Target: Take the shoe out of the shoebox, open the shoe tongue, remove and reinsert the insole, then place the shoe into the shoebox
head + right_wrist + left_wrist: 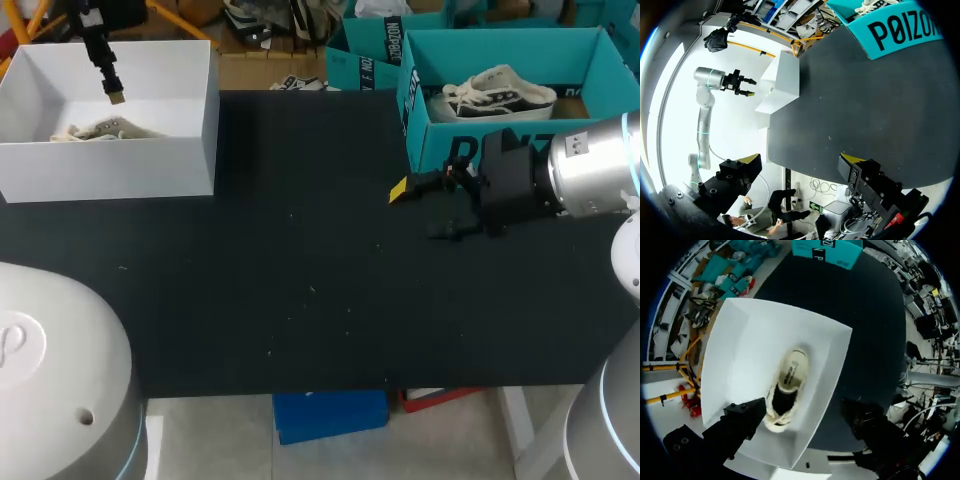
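The left fingers (742,419), spread wide and empty, hover above the cream shoe (786,390) lying in the white shoebox (740,340), with withdrawal seemingly next, leaving the shoe in the box, while the right fingers (399,190) hang open, empty, over the bench (300,290).

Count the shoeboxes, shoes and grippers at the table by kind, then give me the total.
Shoeboxes: 2, the white shoebox and the teal shoebox
Shoes: 2, the beige shoe and the black-and-white shoe
Grippers: 2, the left gripper and the right gripper
Total: 6
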Controlling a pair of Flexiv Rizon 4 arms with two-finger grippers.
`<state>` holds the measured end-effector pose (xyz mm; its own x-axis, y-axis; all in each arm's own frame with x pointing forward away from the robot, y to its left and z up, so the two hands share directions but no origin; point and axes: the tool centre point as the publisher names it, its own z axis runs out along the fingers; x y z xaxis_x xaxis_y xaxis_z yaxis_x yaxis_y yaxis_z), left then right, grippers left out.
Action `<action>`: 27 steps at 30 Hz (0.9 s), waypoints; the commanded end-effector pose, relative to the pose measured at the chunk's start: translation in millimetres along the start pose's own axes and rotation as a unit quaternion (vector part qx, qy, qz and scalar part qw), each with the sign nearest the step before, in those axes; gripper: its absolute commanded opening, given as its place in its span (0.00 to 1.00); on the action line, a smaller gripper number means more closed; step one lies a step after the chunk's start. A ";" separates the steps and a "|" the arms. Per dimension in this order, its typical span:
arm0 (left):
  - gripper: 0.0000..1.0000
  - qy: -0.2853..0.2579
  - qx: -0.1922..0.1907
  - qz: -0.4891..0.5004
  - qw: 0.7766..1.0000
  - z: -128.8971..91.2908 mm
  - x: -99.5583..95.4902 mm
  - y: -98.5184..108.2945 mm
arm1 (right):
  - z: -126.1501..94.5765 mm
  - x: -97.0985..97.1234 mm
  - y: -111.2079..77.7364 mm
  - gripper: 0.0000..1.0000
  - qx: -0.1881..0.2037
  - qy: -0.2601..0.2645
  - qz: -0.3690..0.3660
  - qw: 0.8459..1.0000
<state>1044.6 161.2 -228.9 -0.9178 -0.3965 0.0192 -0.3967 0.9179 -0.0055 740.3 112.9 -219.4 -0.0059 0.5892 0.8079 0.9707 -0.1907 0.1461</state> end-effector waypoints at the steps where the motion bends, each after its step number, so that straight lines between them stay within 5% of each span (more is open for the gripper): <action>1: 1.00 -0.004 0.006 -0.097 0.995 0.2 18.4 -11.9 | 1.2 0.2 0.4 1.00 0.000 0.000 0.000 1.000; 19: 1.00 -0.001 0.014 -0.244 0.970 24.2 96.8 -39.5 | 1.2 0.2 0.4 1.00 0.000 0.000 0.000 1.000; 27: 1.00 -0.001 0.014 -0.244 0.970 24.2 96.8 -39.5 | 1.2 0.2 0.4 1.00 0.000 0.000 0.000 1.000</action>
<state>971.9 85.9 -250.6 -0.6208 -0.7835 0.0262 -0.7840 0.6204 -0.0221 740.3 112.9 -219.4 -0.0059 0.5893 0.8079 0.9707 -0.1907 0.1462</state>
